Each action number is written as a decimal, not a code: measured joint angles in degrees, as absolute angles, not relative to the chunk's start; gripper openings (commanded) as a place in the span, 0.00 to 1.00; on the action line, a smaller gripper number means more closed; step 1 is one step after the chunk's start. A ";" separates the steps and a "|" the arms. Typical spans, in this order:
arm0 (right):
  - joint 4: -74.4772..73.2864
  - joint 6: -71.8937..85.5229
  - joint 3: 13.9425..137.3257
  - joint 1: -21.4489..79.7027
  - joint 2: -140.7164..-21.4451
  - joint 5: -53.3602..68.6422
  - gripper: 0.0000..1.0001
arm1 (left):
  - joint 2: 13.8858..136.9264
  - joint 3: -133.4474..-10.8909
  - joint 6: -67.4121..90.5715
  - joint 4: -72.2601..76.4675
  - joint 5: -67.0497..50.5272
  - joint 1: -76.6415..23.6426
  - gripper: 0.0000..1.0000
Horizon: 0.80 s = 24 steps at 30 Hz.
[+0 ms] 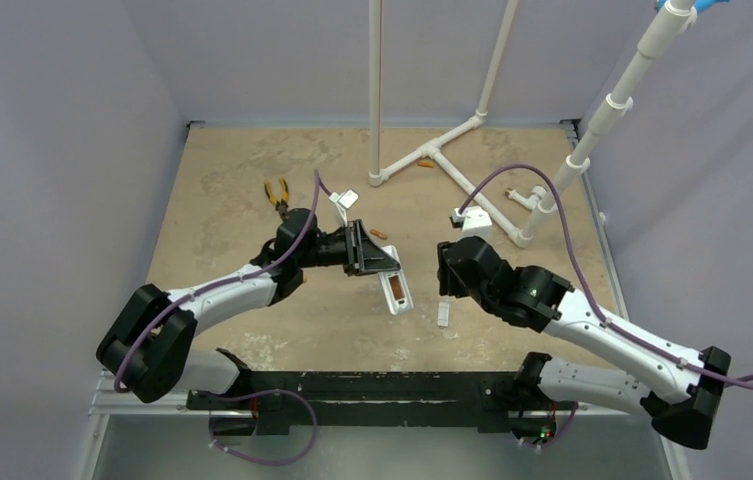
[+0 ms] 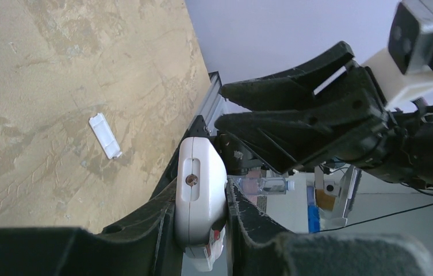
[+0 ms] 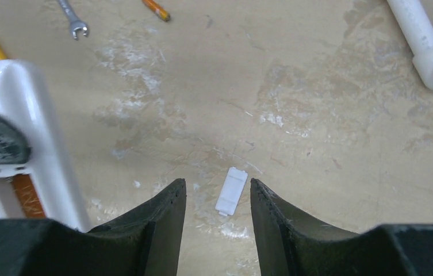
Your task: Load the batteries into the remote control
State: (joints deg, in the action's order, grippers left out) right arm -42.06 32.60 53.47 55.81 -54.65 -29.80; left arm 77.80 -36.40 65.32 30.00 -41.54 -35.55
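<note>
My left gripper (image 2: 200, 192) is shut on the white remote control (image 2: 199, 172), held above the table with its back up. An orange battery (image 1: 393, 288) lies in the remote's recess (image 3: 27, 195). A second battery (image 1: 380, 234) lies loose on the table behind the remote (image 1: 404, 303); it also shows in the right wrist view (image 3: 156, 9). My right gripper (image 3: 218, 185) hangs open, holding nothing, just right of the remote (image 3: 35, 126). Right below its fingers the small white cover plate (image 3: 231, 191) lies flat on the table (image 1: 443, 316).
Yellow-handled pliers (image 1: 276, 192) and a small silver wrench (image 3: 73, 20) lie at the back left. A white PVC pipe frame (image 1: 432, 155) stands at the back, with a pipe foot (image 3: 426, 40) near my right arm. Another small orange piece (image 1: 425, 164) lies by the frame.
</note>
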 measured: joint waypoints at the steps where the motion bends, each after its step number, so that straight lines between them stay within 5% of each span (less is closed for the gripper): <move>1: -42.02 33.12 52.95 54.87 -54.76 -29.61 0.44 | 77.67 -36.38 65.23 29.69 -41.54 -35.48 0.00; 24: -31.55 42.54 32.45 46.61 -59.64 -16.78 0.42 | 76.16 -35.07 64.71 27.77 -41.52 -35.09 0.00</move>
State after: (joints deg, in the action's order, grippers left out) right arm -31.55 42.54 32.45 46.61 -59.64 -16.78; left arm 76.16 -35.07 64.71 27.77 -41.52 -35.09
